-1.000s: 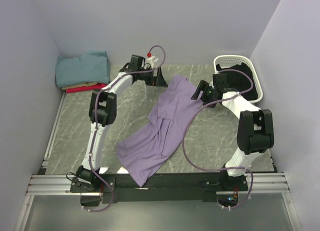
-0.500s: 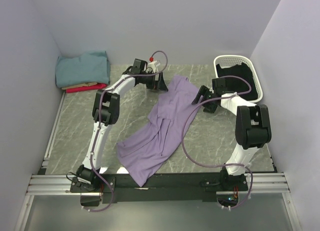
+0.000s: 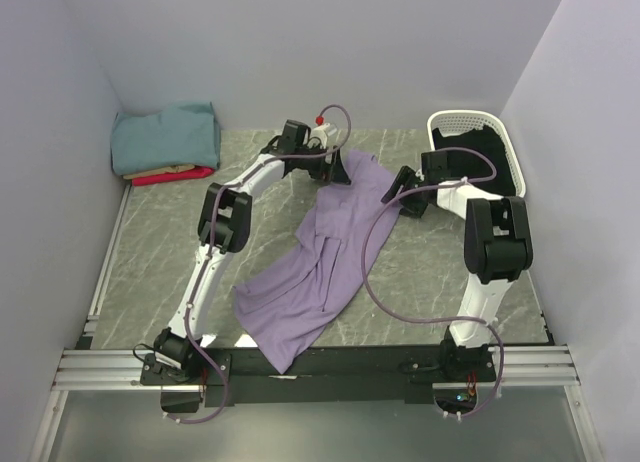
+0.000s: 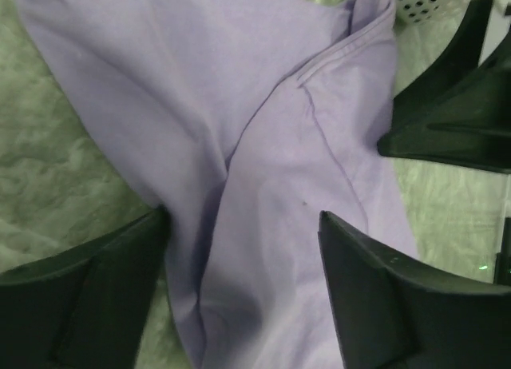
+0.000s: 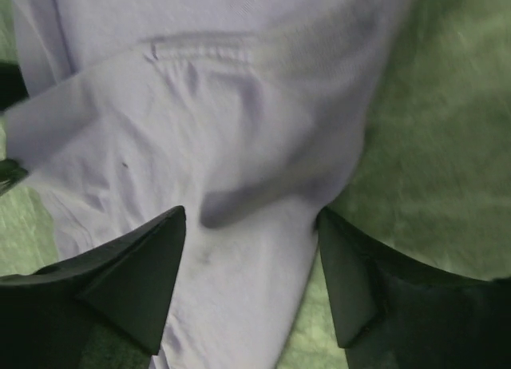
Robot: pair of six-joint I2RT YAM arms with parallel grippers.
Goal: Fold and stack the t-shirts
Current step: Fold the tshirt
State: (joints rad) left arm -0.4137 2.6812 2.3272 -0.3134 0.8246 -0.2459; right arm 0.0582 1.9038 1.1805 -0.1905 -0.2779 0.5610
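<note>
We see the folded t-shirts (image 3: 165,140), teal over tan and red, stacked in the far left corner; our left gripper (image 4: 239,225), jaws apart, straddles the far end of the lavender t-shirt (image 3: 320,257), which lies crumpled across the middle of the table (image 3: 150,252); our right gripper (image 5: 251,217), jaws also apart, straddles its right edge, near the white basket (image 3: 462,118).

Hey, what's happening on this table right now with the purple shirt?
Two robot arms are working on the lavender t-shirt, which lies rumpled diagonally across the table. The left gripper and the right gripper are both at its far end, jaws open with cloth between them, nothing pinched. A folded stack with the teal t-shirt on top sits in the far left corner.
</note>
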